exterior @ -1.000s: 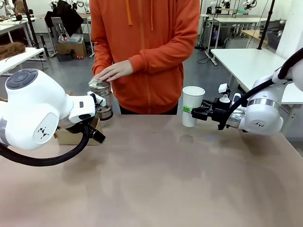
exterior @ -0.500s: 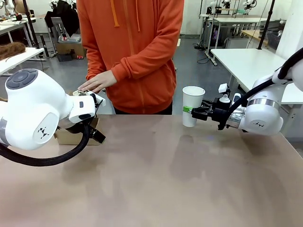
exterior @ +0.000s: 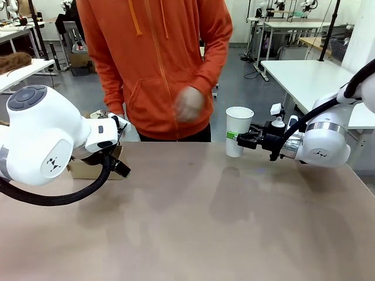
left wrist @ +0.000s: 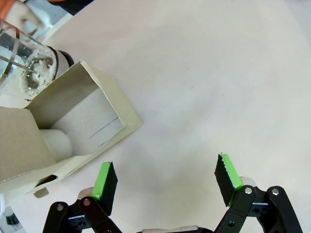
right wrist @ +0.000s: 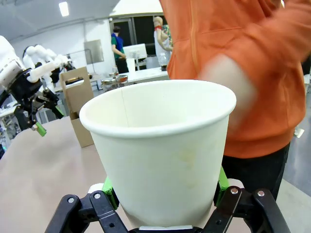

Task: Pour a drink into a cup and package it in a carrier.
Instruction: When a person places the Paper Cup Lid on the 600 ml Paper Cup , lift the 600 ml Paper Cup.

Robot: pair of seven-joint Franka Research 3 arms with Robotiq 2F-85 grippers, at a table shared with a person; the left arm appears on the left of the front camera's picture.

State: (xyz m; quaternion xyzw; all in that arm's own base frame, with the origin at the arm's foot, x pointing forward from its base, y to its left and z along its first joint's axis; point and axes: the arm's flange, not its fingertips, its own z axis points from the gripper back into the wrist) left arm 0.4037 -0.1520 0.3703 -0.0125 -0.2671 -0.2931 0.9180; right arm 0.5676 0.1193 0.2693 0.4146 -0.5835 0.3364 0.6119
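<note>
Your right tool (exterior: 237, 138) is clamped on the cup (exterior: 239, 124), green pads pressed to either side of its lower wall. The cup stands upright with its mouth uncovered and nothing visible inside from the right wrist view, close to the far edge of the worktop (exterior: 205, 222) on your right side. You cannot tell whether its base touches the surface. Your left tool (left wrist: 166, 179) has its jaws spread wide and holds nothing. It hangs over bare worktop just beside the near corner of the carrier (left wrist: 82, 109). The carrier sits at the far left of the worktop, and one of its cardboard compartments faces your left wrist camera. The press pot (left wrist: 29, 68) stands right against the carrier's far wall, with foam on its glass. The liquid level is hard to make out. The person's hand (exterior: 188, 104) is blurred, raised in front of their orange top beyond the far edge, just left of the cup. Between your two arms the whole middle of the worktop lies bare down to the near edge.
</note>
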